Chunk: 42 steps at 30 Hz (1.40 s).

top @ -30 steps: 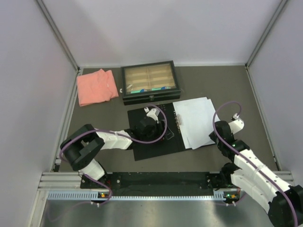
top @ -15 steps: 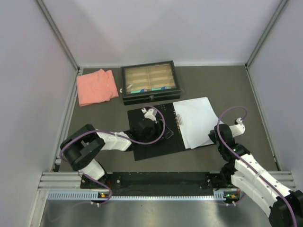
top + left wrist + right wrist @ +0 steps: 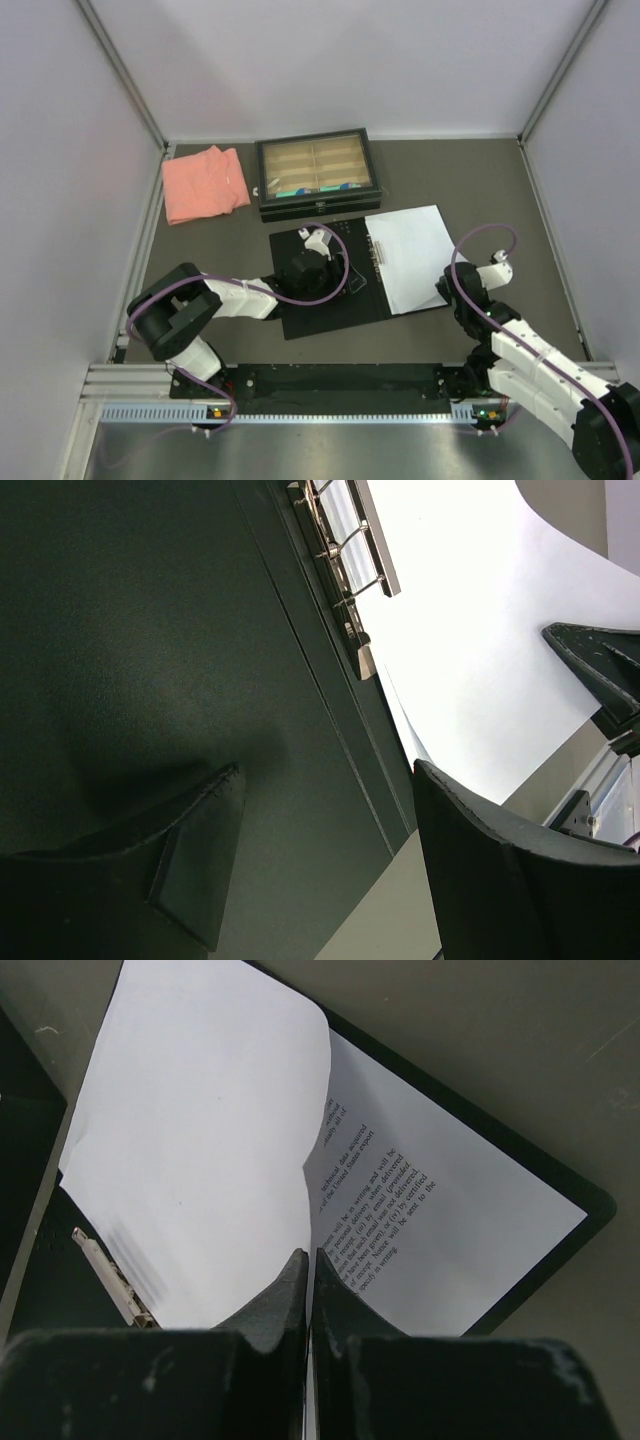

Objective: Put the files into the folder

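Observation:
The folder (image 3: 325,300) lies open in the middle of the table, matte black inside, with a metal ring clip (image 3: 345,580) along its spine. The files (image 3: 408,258), white sheets, rest on its right half. My right gripper (image 3: 446,292) is at their near right corner, shut on the edge of the top sheet (image 3: 200,1140), which curls upward. Beneath it, a sheet with printed text (image 3: 430,1230) lies flat on the folder's black cover (image 3: 585,1210). My left gripper (image 3: 328,775) hovers open over the folder's bare black left half, holding nothing.
A black-framed tray (image 3: 316,172) with tan compartments stands behind the folder. A folded salmon-pink cloth (image 3: 205,183) lies at the back left. White walls enclose the table on three sides.
The sheets, fanned out past the folder's right edge a second ago, now sit squared on its right half. My right gripper has drawn slightly nearer and left. The left arm barely moved.

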Each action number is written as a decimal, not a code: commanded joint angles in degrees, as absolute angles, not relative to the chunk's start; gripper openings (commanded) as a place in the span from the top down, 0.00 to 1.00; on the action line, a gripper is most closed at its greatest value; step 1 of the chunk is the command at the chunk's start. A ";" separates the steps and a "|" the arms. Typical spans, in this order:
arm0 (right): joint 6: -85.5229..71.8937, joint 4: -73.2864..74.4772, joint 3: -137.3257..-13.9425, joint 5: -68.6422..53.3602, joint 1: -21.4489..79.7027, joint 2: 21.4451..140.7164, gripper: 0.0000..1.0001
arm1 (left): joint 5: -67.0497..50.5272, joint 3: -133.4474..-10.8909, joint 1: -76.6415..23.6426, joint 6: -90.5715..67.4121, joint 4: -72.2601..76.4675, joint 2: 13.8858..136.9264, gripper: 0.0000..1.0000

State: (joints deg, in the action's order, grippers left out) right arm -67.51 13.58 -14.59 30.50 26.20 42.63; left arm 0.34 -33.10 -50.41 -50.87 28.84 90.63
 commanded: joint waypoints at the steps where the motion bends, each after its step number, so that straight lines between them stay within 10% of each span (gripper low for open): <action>1: -69.34 10.46 -14.59 33.40 27.68 44.21 1.00 | 0.88 -32.87 -50.71 -50.63 32.52 90.26 0.28; 42: -70.58 11.60 -14.06 32.35 30.41 44.74 0.90 | 0.26 -33.31 -50.71 -50.36 32.78 90.79 0.28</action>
